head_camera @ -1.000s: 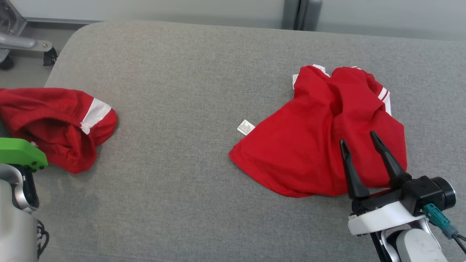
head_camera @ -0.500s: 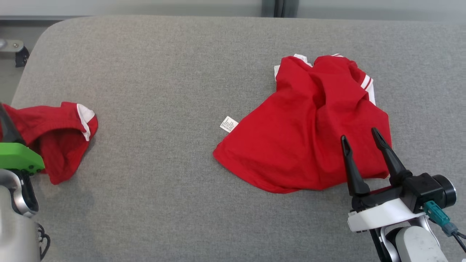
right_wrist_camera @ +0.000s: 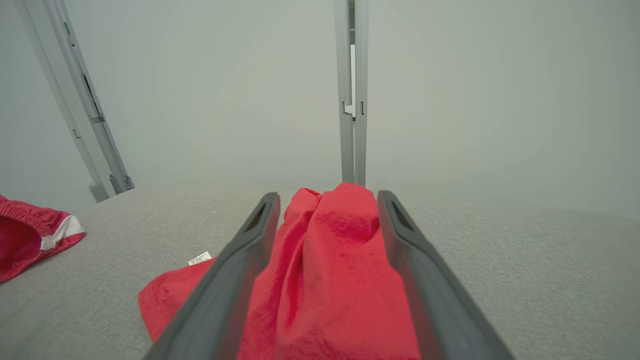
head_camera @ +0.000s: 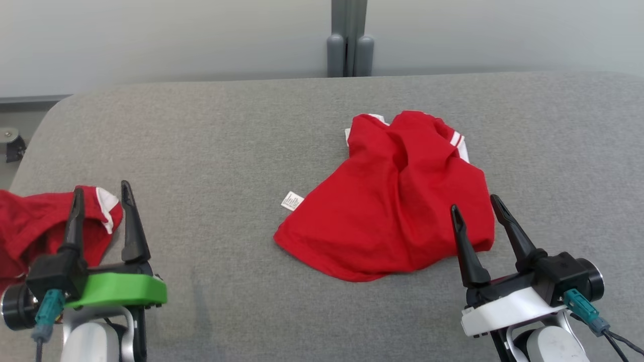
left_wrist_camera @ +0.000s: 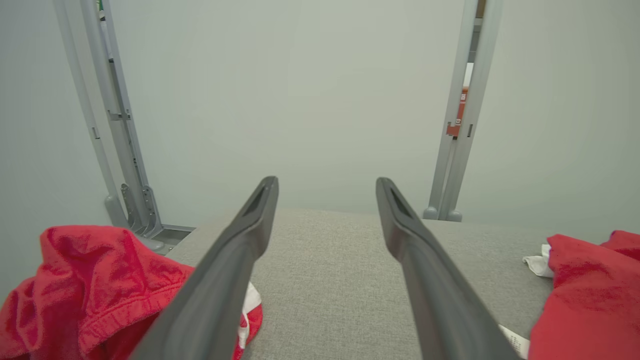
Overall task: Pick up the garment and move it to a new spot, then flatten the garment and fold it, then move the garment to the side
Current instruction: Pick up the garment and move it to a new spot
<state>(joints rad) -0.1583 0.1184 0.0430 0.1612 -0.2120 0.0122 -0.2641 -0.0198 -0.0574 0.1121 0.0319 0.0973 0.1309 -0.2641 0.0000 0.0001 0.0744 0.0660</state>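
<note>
Left gripper (head_camera: 100, 187): jaws wide, holding nothing, tips over the red shorts (head_camera: 30, 221), far left of the wall post (head_camera: 347, 48). Right gripper (head_camera: 474, 202): wide, held clear of the crumpled red shirt (head_camera: 392, 201), which lies before the post. Grey fabric surface (head_camera: 226, 151), pale wall (head_camera: 151, 40).

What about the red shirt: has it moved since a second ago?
No. The red shirt keeps its shape and its gap to the far edge of the grey table; the camera shifted, not it.
</note>
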